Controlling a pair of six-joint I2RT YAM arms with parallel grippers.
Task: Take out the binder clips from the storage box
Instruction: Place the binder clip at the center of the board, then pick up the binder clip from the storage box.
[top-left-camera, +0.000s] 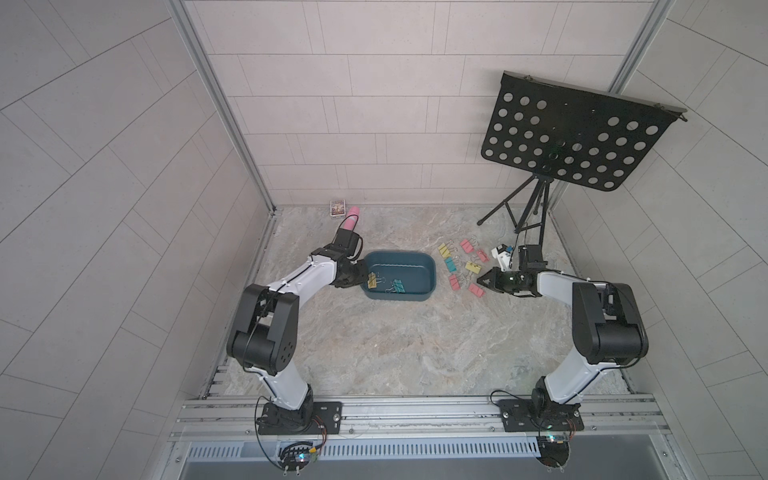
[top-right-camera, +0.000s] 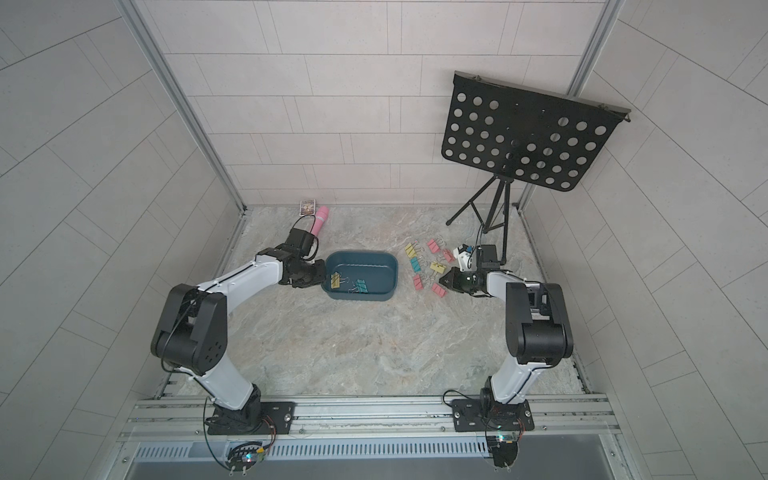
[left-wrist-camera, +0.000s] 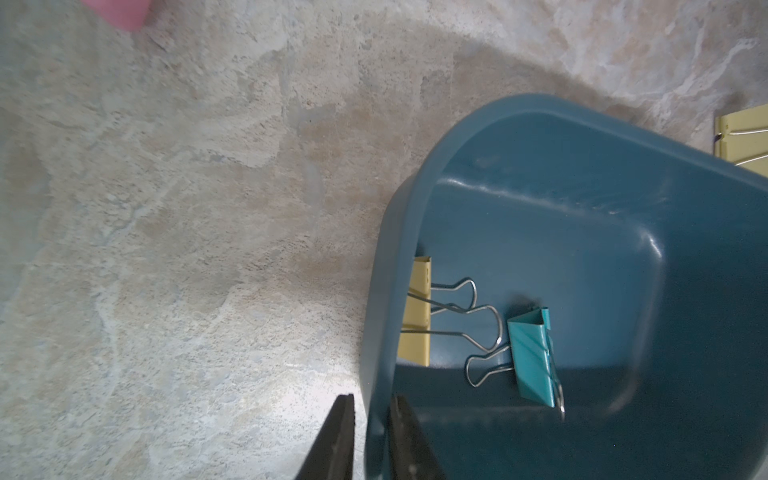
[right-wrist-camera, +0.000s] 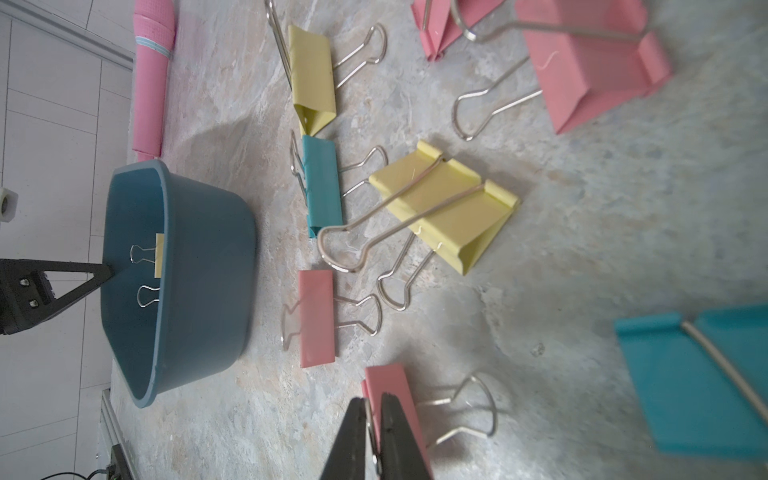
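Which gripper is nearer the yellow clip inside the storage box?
Left. The left gripper pinches the storage box wall beside that yellow clip; the right gripper is beyond the box's far end.

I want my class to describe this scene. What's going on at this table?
Two robot arms are putting binder clips into a box. The left gripper is clamped on the box's wall. A yellow clip and a teal clip lie inside. Several other clips lie on the table beside it. The right gripper sits narrowly around the wire handle of a pink clip there. Whether it grips is unclear.
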